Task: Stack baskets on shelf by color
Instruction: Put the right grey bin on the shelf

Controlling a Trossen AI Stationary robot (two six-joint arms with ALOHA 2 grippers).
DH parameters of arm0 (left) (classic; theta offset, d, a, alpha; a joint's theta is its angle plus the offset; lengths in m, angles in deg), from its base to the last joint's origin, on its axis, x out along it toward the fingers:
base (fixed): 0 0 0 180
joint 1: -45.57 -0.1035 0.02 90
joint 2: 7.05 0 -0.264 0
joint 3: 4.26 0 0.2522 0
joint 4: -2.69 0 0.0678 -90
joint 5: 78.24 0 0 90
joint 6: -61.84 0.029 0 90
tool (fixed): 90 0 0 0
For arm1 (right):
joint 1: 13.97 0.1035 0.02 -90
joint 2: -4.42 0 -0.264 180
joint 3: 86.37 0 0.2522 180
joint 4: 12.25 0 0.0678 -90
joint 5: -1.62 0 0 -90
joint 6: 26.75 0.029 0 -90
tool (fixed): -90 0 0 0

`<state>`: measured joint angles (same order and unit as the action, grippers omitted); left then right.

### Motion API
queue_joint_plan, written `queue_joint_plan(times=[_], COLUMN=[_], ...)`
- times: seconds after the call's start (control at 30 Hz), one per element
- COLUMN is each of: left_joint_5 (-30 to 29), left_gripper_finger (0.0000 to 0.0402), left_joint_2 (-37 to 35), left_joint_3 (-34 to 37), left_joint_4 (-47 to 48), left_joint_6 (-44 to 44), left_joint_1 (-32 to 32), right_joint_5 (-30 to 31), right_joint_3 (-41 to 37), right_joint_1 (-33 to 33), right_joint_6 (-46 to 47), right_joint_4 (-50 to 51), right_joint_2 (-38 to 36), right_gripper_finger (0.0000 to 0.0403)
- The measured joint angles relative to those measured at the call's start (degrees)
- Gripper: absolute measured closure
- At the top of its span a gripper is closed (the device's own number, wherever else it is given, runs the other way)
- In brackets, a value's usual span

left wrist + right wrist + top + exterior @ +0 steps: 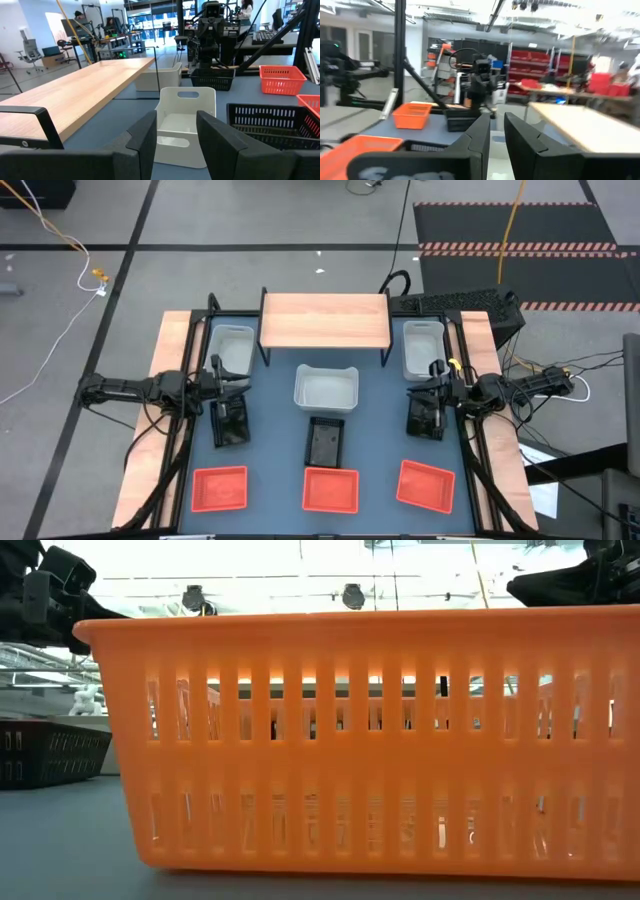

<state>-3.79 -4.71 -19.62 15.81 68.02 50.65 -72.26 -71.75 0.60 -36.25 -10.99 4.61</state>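
Note:
The shelf (325, 320) stands at the table's far middle on thin black legs. Three white baskets rest on the table: one (232, 348) left of the shelf, one (423, 345) right of it, one (326, 388) in front of it. Three black baskets (230, 423) (326, 442) (427, 418) sit in the middle row, and three red-orange ones (220, 488) (331, 489) (426, 484) line the near edge. My left gripper (238, 384) hovers open over the far end of the left black basket. My right gripper (424, 391) hovers open over the right black basket.
Long wooden boards (165, 410) run along both table sides, with black frame rails inside them. The middle red-orange basket (380, 740) fills the low view, with a black basket (50, 750) to its left. A large black object lies behind the shelf's right end.

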Motion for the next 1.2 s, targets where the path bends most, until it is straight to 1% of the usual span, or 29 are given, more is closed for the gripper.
queue_joint_plan(times=[0.07, 0.1, 0.23, 0.27, 0.33, 0.4, 0.43, 0.5, 0.57, 0.63, 0.7, 0.77, 0.87, 0.93, 1.0, 1.07, 1.13, 1.2], left_joint_5=[0.0, 0.0, 0.0, -0.3, -1.8, -2.5, -2.5, -2.5, -2.5, -2.6, -2.6, -2.6, -2.6, -2.6, -2.5, -2.2, -2.4, -3.8], left_gripper_finger=[0.0261, 0.0261, 0.0261, 0.0261, 0.0261, 0.0261, 0.0261, 0.0261, 0.0261, 0.0261, 0.0261, 0.0261, 0.0261, 0.0261, 0.0261, 0.0261, 0.0261, 0.0261], left_joint_2=[0.0, 0.0, 0.0, 0.0, 0.0, 0.0, 0.0, 0.0, 0.0, 0.0, 0.0, 0.0, 0.0, 0.0, 0.0, 0.0, 0.0, 0.0], left_joint_3=[0.0, 0.0, 0.0, 0.0, 0.0, 0.0, 0.0, 0.0, 0.0, -0.1, -0.1, -0.1, -0.1, -0.1, 0.0, 0.0, 0.0, 0.0], left_joint_4=[0.0, 0.0, 0.0, 0.0, -0.1, -0.1, -0.1, -0.5, -2.4, -3.6, -4.1, -4.4, -4.3, -4.2, -5.3, -7.5, -10.3, -15.2], left_joint_6=[0.0, 0.0, 0.9, 3.8, 14.3, 24.5, 28.0, 31.9, 36.6, 42.2, 45.3, 45.5, 43.4, 41.6, 41.0, 37.1, 31.3, 24.5], left_joint_1=[0.0, 0.0, 0.0, 0.0, -0.1, -0.1, -0.1, -0.1, -0.2, -0.2, -0.2, -0.2, -0.2, -0.2, -0.2, -0.1, -0.1, -0.1], right_joint_5=[0.3, 0.1, 0.1, 0.3, 1.4, 3.6, 5.0, 7.9, 9.1, 9.4, 9.6, 12.7, 19.1, 22.6, 25.1, 27.2, 29.2, 30.2], right_joint_3=[0.0, 0.0, 0.0, 0.0, 0.0, 0.0, 0.0, 0.0, 0.0, 0.0, 0.2, 1.6, 5.5, 9.9, 14.4, 19.1, 24.6, 31.0], right_joint_1=[0.0, 0.0, 0.0, 0.0, 0.0, 0.0, 0.0, 0.0, 0.0, 0.0, 0.0, 0.0, 0.0, 0.0, 0.0, 0.0, -0.5, -1.7], right_joint_6=[-0.5, 0.9, 9.4, 9.7, 9.1, 6.1, 4.7, 4.7, 8.6, 10.9, 11.3, 13.1, 15.1, 16.8, 18.9, 21.4, 24.1, 28.0], right_joint_4=[-0.3, -0.4, -2.2, -3.6, -5.3, -4.8, -4.3, -2.6, -0.7, 0.1, -0.1, 0.2, 5.1, 6.6, 10.6, 17.8, 26.0, 35.0], right_joint_2=[0.0, 0.0, 0.0, 0.0, 0.0, 0.0, 0.0, 0.0, 0.0, 0.1, 0.5, 1.2, 4.3, 8.0, 13.2, 19.5, 26.1, 32.4], right_gripper_finger=[0.0353, 0.0353, 0.0353, 0.0353, 0.0353, 0.0353, 0.0353, 0.0353, 0.0353, 0.0353, 0.0353, 0.0353, 0.0346, 0.0336, 0.032, 0.0301, 0.028, 0.0258])
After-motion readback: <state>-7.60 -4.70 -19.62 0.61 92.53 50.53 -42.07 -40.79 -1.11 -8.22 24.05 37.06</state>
